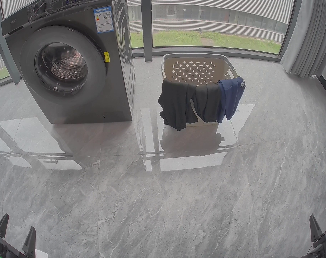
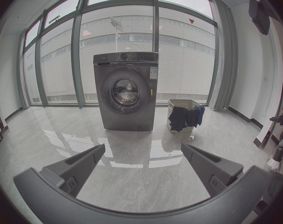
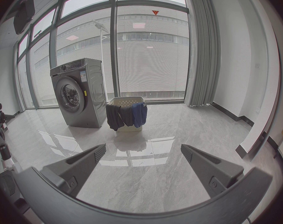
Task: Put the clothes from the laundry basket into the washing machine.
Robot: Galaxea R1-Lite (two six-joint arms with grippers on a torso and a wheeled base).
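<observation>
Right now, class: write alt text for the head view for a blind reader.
A beige laundry basket on a grey floor has dark garments and a blue garment draped over its front rim, a grey washing machine to its left. The left gripper and right gripper, open, frame the bottom.

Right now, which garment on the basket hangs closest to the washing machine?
The long black garment, on the side facing the washing machine; the blue one hangs farthest.

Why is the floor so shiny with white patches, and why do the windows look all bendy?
Head view: daylight from the window bounces off the glossy floor as bright glare patches before the laundry basket and washing machine. Left and right wrist views: wide lenses bend the window frames into curves and darken the corners.
</observation>
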